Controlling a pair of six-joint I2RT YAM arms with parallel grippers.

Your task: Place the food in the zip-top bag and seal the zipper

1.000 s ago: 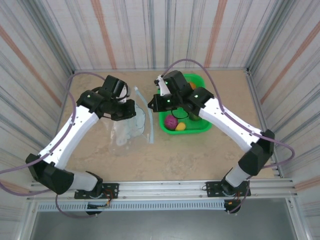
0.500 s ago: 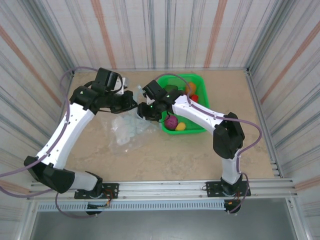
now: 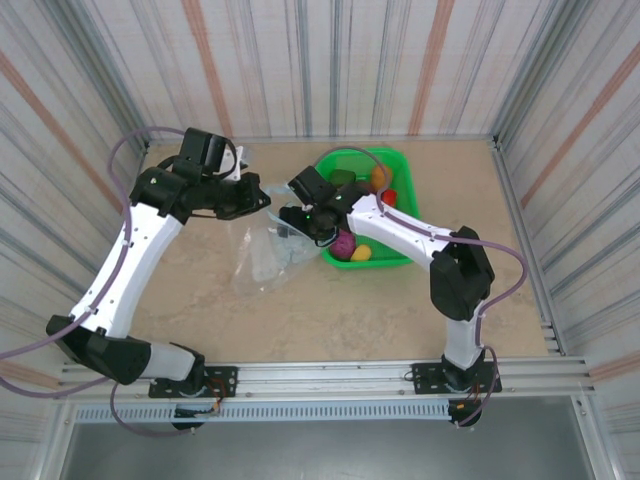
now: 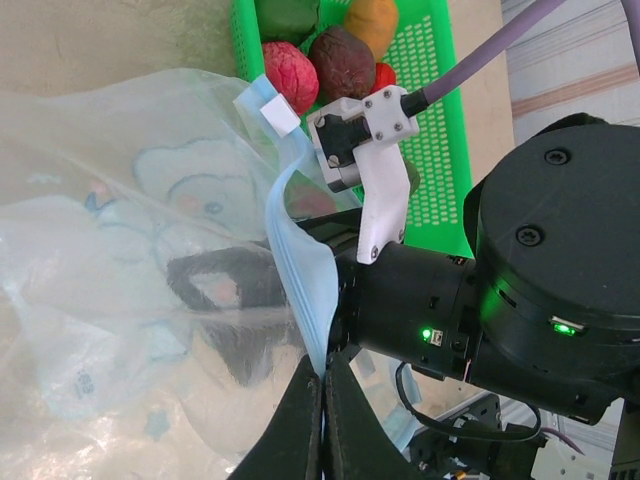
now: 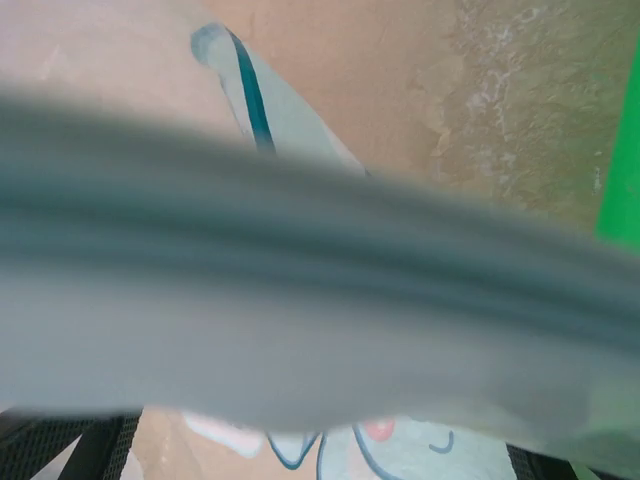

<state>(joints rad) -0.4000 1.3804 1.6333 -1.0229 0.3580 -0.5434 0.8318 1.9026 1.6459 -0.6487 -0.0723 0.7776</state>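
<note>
On the bench, the zip-top bag lies crumpled between the two arms, just left of the green basket. Its mouth is lifted toward the basket. The left pincer is clenched on the zipper. In the left wrist view its fingertips pinch the pale blue strip at its lower end, and the strip curves up to a white end tab near the basket wall.

The right pincer sits at the bag's mouth. In its own wrist view the dark fingers stand far apart at the bottom corners, so it is released. A blurred grey band crosses most of that view. I cannot tell whether anything lies between the fingers.

The bag film carries a printed cartoon figure in pale blue and pink. Any lettering on it is too faint and creased to read.

The food is in the basket. A magenta-purple piece and a yellow one lie at the near end, with orange and red farther back. The left wrist view also shows a dark maroon piece and a green one. A dark shape shows through the film, and I cannot tell what it is.
</note>
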